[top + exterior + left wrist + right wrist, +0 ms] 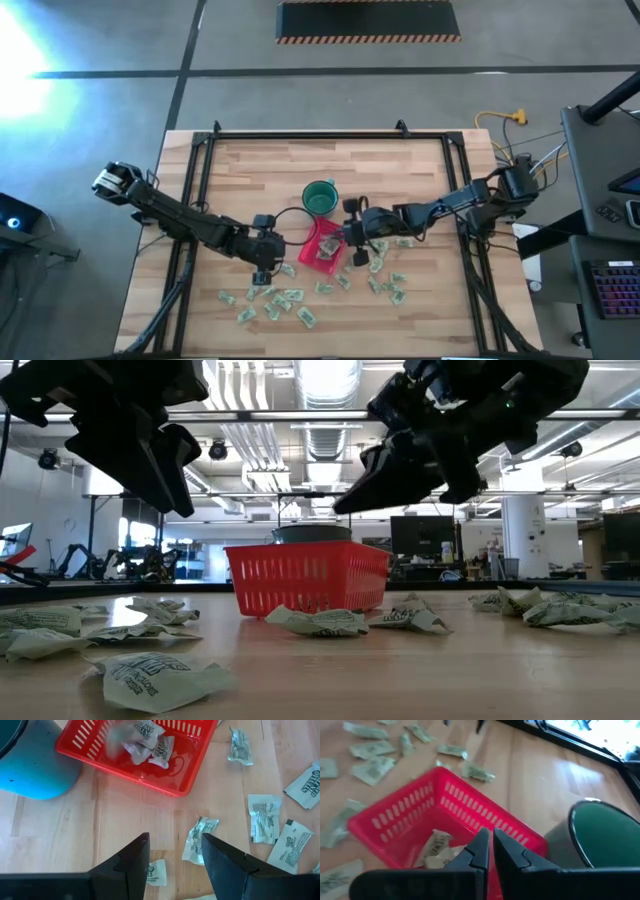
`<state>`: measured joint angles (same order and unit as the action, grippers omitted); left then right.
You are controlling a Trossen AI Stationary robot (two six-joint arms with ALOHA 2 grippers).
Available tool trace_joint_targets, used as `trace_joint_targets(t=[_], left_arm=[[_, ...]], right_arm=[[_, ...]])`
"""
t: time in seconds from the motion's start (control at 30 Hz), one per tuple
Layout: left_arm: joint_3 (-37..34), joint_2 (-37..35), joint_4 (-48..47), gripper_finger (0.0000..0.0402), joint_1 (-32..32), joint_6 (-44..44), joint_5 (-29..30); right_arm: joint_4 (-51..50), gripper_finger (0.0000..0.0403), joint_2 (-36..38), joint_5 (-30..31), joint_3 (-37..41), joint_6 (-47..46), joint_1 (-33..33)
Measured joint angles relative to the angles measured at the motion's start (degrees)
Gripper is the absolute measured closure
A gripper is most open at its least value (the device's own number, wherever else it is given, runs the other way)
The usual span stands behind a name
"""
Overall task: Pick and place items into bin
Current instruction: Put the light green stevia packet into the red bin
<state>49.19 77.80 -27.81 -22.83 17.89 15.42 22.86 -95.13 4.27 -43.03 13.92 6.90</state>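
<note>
Packets (pixel 160 680) bear dark print – unreadable; left gripper (pixel 175 862) jaws spread, right gripper (pixel 490 851) jaws nearly together over bin (pixel 395 822).

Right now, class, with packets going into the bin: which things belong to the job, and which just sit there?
Job:
- red bin, some packets inside
- green-and-white packets across the table
- left gripper
- right gripper

Lying about:
- green cup beside the bin

bin (pixel 322 246) open-topped | cup (pixel 319 197) just beside | packets (pixel 290 297) scattered around
</note>
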Motion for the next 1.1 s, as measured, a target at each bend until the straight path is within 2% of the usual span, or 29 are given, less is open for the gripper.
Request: trace_joint_targets(t=[0.3, 0.47, 1.1], left_arm=[[0.0, 0.0, 0.3, 0.0240, 0.0, -0.2, 0.0], [0.0, 0.0, 0.3, 0.0240, 0.0, -0.1, 0.0], [-0.8, 0.7, 1.6, 0.0240, -0.1, -0.6, 0.0]], right_arm=[[0.0, 0.0303, 1.1, 0.2, 0.0, 2.1, 0.1], [-0.7, 0.0277, 4.7, 0.2, 0.0, 2.6, 0.3], [-21.9, 0.0271, 19.4, 0.4, 2.7, -5.9, 0.4]])
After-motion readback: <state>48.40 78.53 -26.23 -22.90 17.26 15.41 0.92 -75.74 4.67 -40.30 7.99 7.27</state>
